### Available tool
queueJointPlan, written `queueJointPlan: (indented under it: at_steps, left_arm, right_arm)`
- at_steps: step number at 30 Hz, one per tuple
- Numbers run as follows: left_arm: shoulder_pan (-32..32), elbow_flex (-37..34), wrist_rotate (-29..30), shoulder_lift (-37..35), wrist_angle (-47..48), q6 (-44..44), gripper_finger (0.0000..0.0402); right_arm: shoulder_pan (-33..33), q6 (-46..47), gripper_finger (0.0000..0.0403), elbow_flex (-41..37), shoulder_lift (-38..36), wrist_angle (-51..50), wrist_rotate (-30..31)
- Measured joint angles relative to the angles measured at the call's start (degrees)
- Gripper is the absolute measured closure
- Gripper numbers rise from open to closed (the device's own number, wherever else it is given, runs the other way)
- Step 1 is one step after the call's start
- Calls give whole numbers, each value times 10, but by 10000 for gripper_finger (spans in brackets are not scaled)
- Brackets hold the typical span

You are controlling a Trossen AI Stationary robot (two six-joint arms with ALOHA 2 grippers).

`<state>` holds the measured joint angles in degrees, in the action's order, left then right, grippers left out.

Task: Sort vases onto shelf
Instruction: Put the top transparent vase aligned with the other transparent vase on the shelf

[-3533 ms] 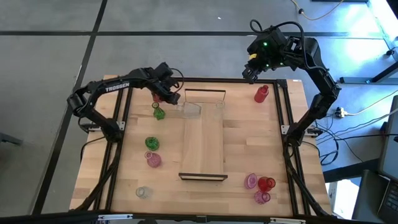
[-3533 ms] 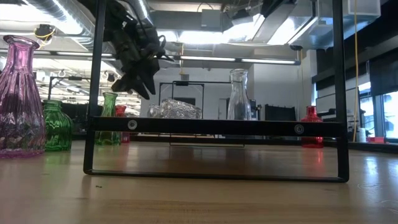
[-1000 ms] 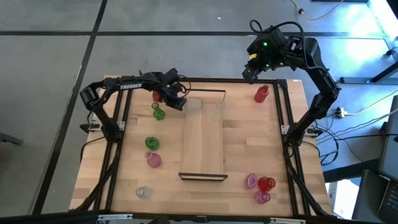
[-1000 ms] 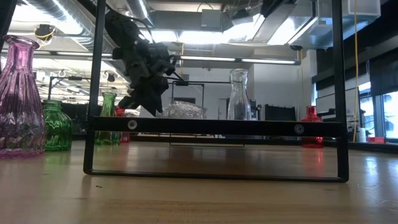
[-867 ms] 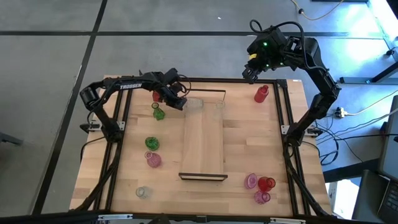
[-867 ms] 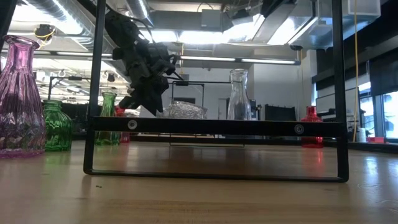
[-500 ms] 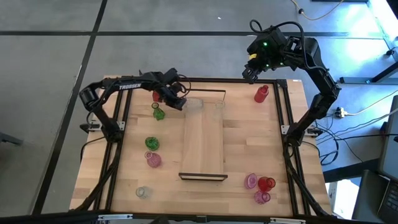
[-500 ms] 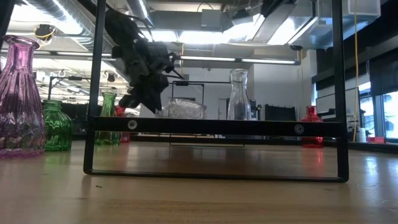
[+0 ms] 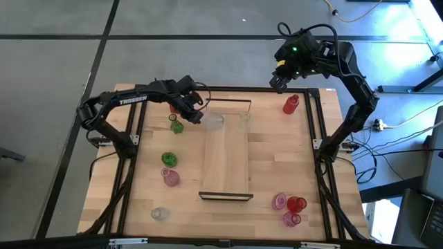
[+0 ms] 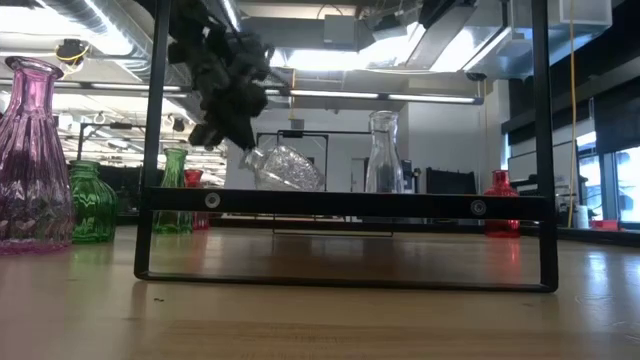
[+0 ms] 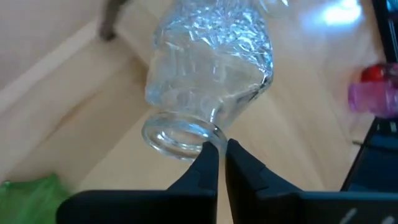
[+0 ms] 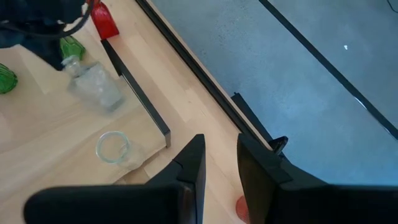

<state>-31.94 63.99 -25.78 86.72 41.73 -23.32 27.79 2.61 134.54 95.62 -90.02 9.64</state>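
Observation:
The shelf (image 9: 225, 169) lies in the middle of the table, with dark frames at both short ends. My left gripper (image 9: 195, 113) is at the shelf's far left corner, shut on a clear textured vase (image 9: 214, 122) (image 10: 285, 167) (image 11: 208, 68), which is tilted with its neck up toward the table's left. A tall clear bottle (image 10: 383, 150) (image 9: 243, 116) stands upright on the shelf's far end. My right gripper (image 9: 278, 80) (image 12: 221, 171) hovers open past the table's far right corner, near a red vase (image 9: 291, 104), and holds nothing. My left gripper pinches the rim of the clear vase's mouth (image 11: 213, 132), with one finger (image 11: 205, 163) at the opening and the other outside the wall. It comes slanting down from the table's left. The vase is tilted, neck raised; the shelf's near frame hides its base in the low view.
Left of the shelf stand a small red vase (image 9: 174, 107), two green ones (image 9: 177, 126) (image 9: 169, 159), a pink one (image 9: 171, 178) and a clear one (image 9: 159, 214). Near the right corner sit pink and red vases (image 9: 279, 201) (image 9: 297, 205) (image 9: 291, 219).
My left gripper has moved a little toward the table's near side. The clear vase has tipped with it: its neck now points up toward the left, while its body stays at the shelf's far end.

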Motion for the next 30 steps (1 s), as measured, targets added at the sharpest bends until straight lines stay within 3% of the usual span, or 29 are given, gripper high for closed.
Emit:
queueJointPlan:
  at_steps: [4, 12, 15, 19, 21, 26, 30]
  left_arm:
    - [26, 43, 10, 0, 42, 32, 401]
    - [46, 167, 96, 1, 119, 101, 398]
    - [46, 178, 109, 1, 124, 104, 399]
    - [34, 173, 152, 3, 201, 116, 399]
    - [25, 160, 142, 2, 184, 116, 400]
    - [8, 116, 39, 3, 90, 94, 400]
    - [2, 67, -8, 3, -3, 69, 401]
  right_arm:
    - [0, 0, 326, 0, 3, 0, 1]
    - [0, 0, 326, 0, 2, 0, 3]
    - [0, 0, 326, 0, 2, 0, 2]
    - [0, 0, 326, 0, 2, 0, 2]
    - [0, 0, 326, 0, 2, 0, 2]
    - [0, -3, 326, 0, 2, 0, 2]
    - [0, 0, 326, 0, 2, 0, -2]
